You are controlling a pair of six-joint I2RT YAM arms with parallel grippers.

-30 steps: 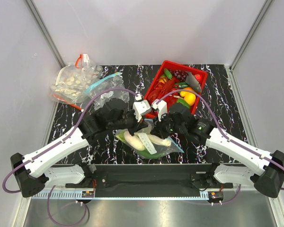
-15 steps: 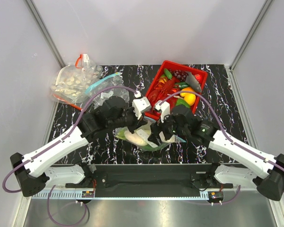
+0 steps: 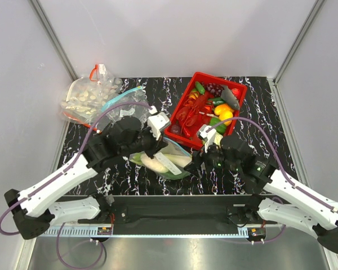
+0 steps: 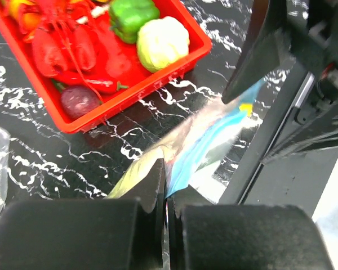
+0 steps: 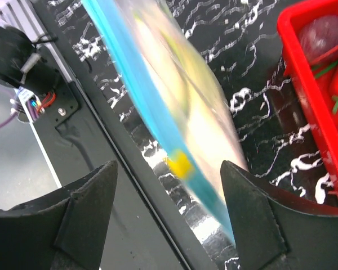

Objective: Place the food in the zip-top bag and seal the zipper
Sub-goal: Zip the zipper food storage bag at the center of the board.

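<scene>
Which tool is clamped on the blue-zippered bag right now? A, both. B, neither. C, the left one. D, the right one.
C: the left tool is shut on the zip-top bag at its edge, while the right tool stands open, not gripping the zipper.

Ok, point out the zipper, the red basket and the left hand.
zipper (image 5: 152, 112): right wrist view, middle of the teal strip.
red basket (image 4: 135, 94): left wrist view, its near wall.
left hand (image 4: 165, 179): left wrist view, between its closed fingertips.

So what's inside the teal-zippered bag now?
Visible through the bag: white radish-like pieces and a green vegetable; the left hand covers its far edge, hiding anything there.
</scene>
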